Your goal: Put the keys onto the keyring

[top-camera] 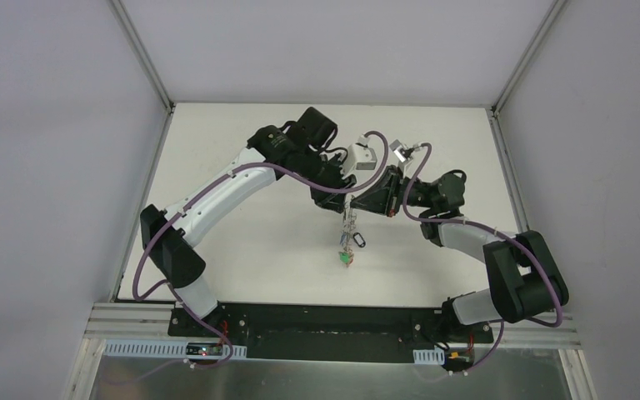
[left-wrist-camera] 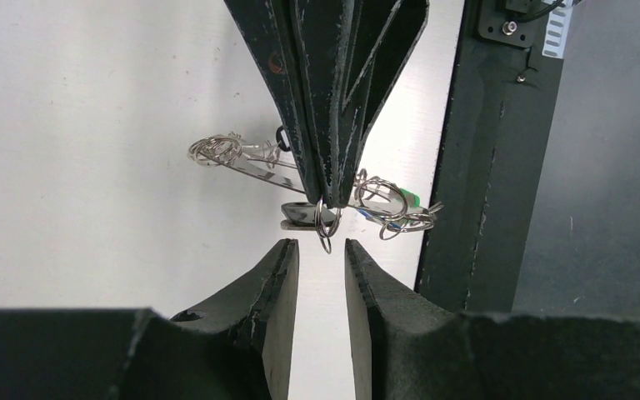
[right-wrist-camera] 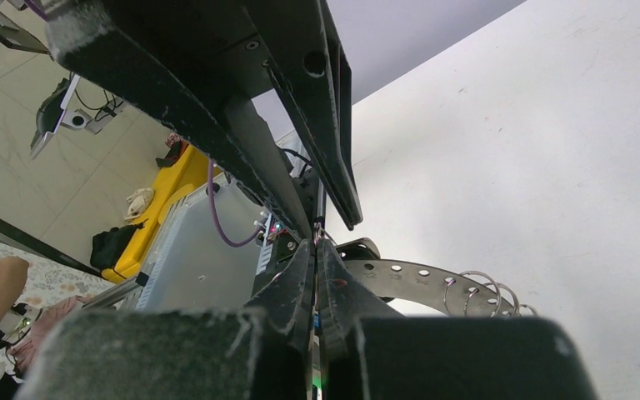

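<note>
My right tool [left-wrist-camera: 327,198] pinches the keyring [left-wrist-camera: 246,169] above the bench [left-wrist-camera: 92,183], keys [left-wrist-camera: 298,215] dangling beside it, my left tool [left-wrist-camera: 322,247] slightly open just beside it, so I should move in centred and close gently on the small ring

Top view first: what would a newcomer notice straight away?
The left arm and right arm meet tip to tip over the middle of the table, a bunch of keys trailing from that spot. In the left wrist view, the right end effector pinches that bunch, while the left end effector stands open facing it.
</note>
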`<action>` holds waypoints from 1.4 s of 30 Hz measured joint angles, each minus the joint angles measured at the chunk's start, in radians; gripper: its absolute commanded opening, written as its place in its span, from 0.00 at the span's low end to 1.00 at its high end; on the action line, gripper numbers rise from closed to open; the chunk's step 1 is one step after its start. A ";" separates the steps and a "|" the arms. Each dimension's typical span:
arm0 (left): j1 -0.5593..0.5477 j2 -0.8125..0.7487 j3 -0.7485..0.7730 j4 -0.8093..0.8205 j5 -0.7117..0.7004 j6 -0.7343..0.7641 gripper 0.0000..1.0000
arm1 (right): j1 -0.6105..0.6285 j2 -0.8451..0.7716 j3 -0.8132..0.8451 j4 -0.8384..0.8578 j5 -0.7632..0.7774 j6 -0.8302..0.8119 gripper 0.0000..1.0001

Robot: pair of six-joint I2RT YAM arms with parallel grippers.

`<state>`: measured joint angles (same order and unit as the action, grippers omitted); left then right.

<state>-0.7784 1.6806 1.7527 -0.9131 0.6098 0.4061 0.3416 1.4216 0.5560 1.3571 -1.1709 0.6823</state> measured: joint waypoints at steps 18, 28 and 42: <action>-0.014 0.000 -0.018 0.028 -0.017 0.022 0.00 | -0.008 0.006 0.006 0.000 0.004 0.018 0.00; -0.035 0.000 -0.018 0.053 -0.082 -0.005 0.00 | -0.022 0.018 0.008 0.024 0.034 0.100 0.00; -0.060 -0.015 -0.024 0.131 -0.230 -0.116 0.00 | -0.035 0.045 0.013 0.063 0.152 0.191 0.00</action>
<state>-0.8387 1.6653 1.7283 -0.7818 0.3801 0.2901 0.3069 1.4670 0.5686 1.4197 -1.0187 0.8730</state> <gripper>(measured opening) 0.006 0.006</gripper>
